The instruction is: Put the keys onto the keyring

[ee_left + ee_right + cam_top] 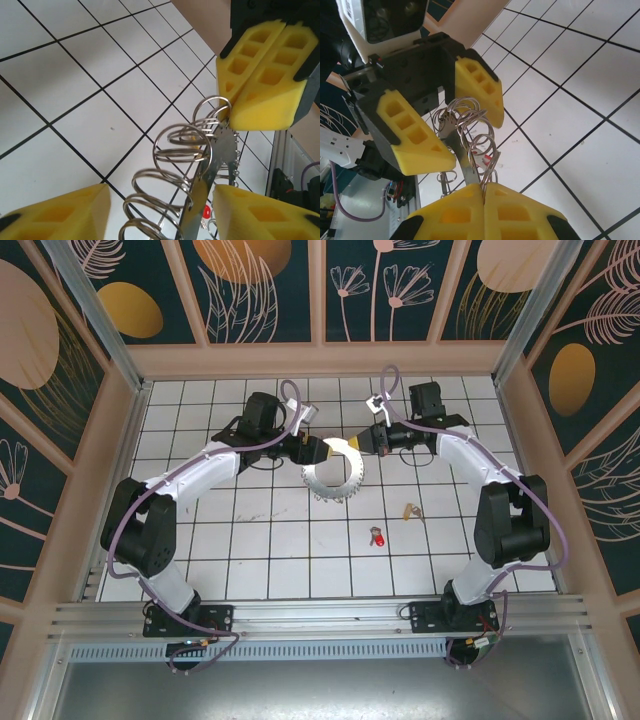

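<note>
silver-fringed keyring [224, 147] tight between right jaws, left jaws wide apart around its rim

Floor [250, 540]: white tiles, black grid lines. Walls [250, 290]: dark teal, peach line-drawn leaves and flowers, orange ovals, peach frame strips. Keyring [325, 490], centre of frame: pale silver-grey, shiny wire loops. Key [378, 537], just below centre: red head. Left gripper [318, 449], right gripper [358, 444]: yellow foam pads, black housings. Arms [200, 475]: white and black. Cables [288, 390]: purple.
</note>
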Robot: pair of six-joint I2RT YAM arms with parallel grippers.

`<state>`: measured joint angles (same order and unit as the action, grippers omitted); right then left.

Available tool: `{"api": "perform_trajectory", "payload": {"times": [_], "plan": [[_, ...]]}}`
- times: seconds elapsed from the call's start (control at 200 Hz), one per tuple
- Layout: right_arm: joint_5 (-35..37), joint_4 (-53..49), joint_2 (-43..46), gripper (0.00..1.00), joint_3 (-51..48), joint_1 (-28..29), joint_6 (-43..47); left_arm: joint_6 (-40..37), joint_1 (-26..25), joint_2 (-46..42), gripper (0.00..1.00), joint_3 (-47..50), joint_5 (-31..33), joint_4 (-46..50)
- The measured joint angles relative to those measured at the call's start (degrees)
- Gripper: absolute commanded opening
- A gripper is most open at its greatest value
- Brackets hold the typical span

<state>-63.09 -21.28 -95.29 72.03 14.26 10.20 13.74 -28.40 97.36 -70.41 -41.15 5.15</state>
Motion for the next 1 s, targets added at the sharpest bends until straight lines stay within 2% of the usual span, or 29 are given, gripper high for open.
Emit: {"api": "perform_trajectory", "payload": {"times": [0.145, 0.22, 0.3, 0.425, 0.49, 0.661, 0.766, 0.836, 0.901, 0.956, 1.001], "plan": [[0.1, -0.2, 0.0, 0.00, 0.0, 0.0, 0.2, -0.9, 0.0, 0.0, 0.44, -0.1, -0.6, 0.6], [0.5, -0.3, 0.0, 0.00, 0.0, 0.0, 0.5, -1.2, 0.0, 0.0, 0.39, -0.1, -0.8, 0.7], [1.1, -0.5, -0.2, 0.00, 0.1, 0.0, 0.9, -1.6, 0.0, 0.0, 0.38, -0.1, -1.2, 0.7], [1.8, -0.9, -0.5, 0.00, 0.1, 0.0, 1.6, -2.1, -0.1, 0.0, 0.27, -0.2, -2.1, 0.9], [2.1, -0.9, -0.6, 0.00, 0.2, 0.0, 1.7, -2.4, -0.2, 0.0, 0.26, -0.4, -2.6, 1.2], [2.2, -1.3, -0.9, 0.00, 1.0, 0.0, 2.0, -2.4, -0.2, 0.0, 0.09, -0.7, -2.8, 1.2], [2.5, -1.5, -1.1, 0.06, 1.7, 0.0, 2.0, -2.3, -0.1, 0.0, 0.04, -1.0, -2.6, 1.2], [3.2, -1.6, -1.2, 0.21, 2.2, 0.1, 1.9, -1.9, -0.1, 0.0, 0.01, -1.2, -2.3, 1.1], [4.1, -1.5, -1.2, 0.24, 2.9, 0.1, 1.2, -1.2, -0.1, 0.0, 0.00, -1.2, -1.8, 1.0], [4.6, -1.0, -1.0, 0.33, 3.5, -0.2, 0.0, -0.3, 0.0, 0.0, 0.00, -1.2, -0.5, 0.8], [4.9, -0.2, -0.5, 0.36, 3.6, -0.6, -1.2, 0.6, 0.2, -0.1, 0.00, -1.0, 0.4, 0.2]]}}
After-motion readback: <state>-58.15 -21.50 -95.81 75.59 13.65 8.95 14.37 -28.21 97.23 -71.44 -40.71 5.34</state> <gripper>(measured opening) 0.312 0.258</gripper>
